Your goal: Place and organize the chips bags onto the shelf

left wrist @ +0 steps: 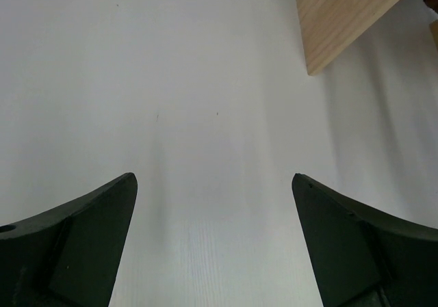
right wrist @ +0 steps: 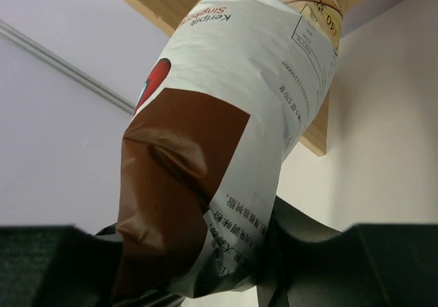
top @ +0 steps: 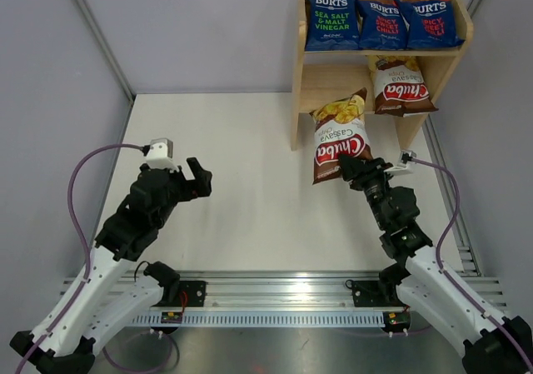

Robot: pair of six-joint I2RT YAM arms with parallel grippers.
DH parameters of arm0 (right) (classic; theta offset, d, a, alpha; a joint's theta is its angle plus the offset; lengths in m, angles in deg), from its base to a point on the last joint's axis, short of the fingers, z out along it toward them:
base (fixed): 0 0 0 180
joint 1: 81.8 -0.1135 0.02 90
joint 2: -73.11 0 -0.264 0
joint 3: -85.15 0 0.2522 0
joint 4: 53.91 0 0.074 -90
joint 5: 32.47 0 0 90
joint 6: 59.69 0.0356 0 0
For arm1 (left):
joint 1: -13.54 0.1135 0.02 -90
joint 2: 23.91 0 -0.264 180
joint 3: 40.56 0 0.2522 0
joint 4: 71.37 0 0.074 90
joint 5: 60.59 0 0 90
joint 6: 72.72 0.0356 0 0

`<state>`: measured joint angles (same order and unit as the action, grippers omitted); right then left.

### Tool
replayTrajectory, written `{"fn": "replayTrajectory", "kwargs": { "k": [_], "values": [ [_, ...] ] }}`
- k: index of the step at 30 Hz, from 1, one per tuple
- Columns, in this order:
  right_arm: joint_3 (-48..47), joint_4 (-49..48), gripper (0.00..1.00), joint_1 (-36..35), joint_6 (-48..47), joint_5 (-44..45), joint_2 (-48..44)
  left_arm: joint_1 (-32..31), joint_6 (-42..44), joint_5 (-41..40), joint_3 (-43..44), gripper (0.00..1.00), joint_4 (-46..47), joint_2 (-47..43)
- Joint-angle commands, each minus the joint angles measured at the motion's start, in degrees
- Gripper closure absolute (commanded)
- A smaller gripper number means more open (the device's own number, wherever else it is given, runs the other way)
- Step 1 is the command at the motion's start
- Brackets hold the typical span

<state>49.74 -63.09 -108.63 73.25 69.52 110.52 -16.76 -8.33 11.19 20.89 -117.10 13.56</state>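
A: Where are the chips bags?
B: 3 dark blue ones fill the top tier of the shelf (top: 296, 99), which stands at the far right corner of the table (top: 250, 182). The sea salt BURTS bag (top: 331, 20) is at the left end, the middle BURTS bag (top: 382, 22) beside it, and the right BURTS bag (top: 427, 20) at the other end. The shelved Chuba bag (top: 400, 87) leans on the lower tier, toward its right end.
A: And the 5th?
B: The held Chuba bag (top: 339, 137) is up off the table in front of the shelf's left half. The right jaws are clamped on its brown bottom end, and its top points at the lower tier's left part. I cannot tell whether it touches the wood.
A: What does the right wrist view show?
B: The bag's brown-and-white back with small print, and a black finger (right wrist: 383, 266) low beside it.
A: And the left arm (top: 141, 216)?
B: It hangs over the table's left part, well apart from the shelf. The left jaws stand wide apart, with white table showing between them
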Motion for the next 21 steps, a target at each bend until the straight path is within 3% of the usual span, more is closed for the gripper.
{"fn": "replayTrajectory", "kwargs": {
  "k": [1,9,21],
  "values": [
    [-4.98,-10.63,0.78,4.23,3.37,-4.69,1.69,0.42,3.72,2.14,2.07,0.01,-1.96,-1.52],
    [-8.58,-18.35,0.79,8.64,9.0,-11.8,11.98,0.51,3.72,3.01,-0.57,0.01,-1.7,-3.46],
    [-12.1,-15.12,0.8,8.72,7.86,-9.98,9.61,0.6,3.72,3.27,-1.71,0.01,-0.91,-3.55]
  ]
}}
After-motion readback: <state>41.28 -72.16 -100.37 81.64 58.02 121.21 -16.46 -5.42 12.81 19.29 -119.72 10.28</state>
